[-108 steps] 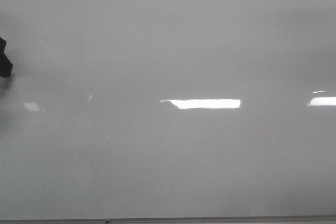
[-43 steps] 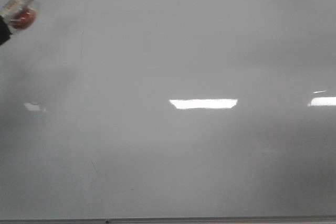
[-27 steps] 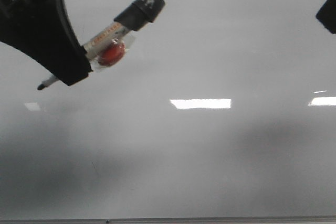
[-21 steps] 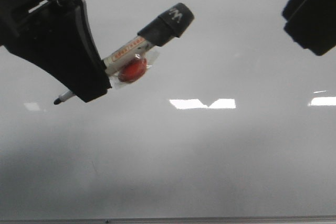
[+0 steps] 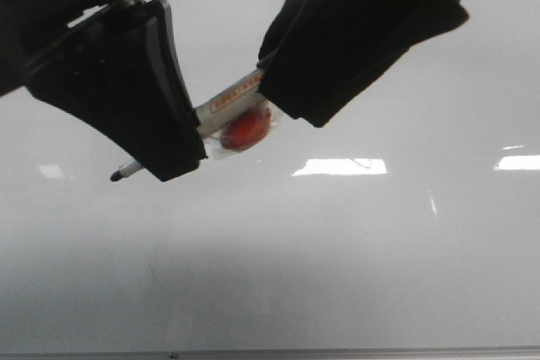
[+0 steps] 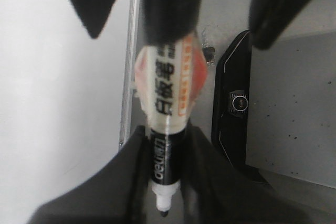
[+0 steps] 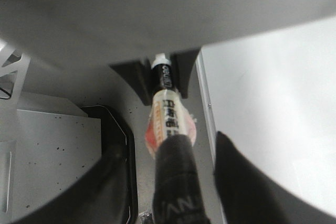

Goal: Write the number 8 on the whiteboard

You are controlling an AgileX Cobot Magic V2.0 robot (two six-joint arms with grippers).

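Where both arms meet: marker (image 5: pixel 229 107).

Left claw (image 5: pixel 160 158) clamped, right claw (image 5: pixel 291 103) agape

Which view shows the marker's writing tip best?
Left wrist: the marker tip is close, pointing out past the left pincer. Front shows it small and dark at. Right wrist shows only a white nub at.

glossy whiteboard (image 5: pixel 354 276), thin grey frame edge (image 5: pixel 337 351)
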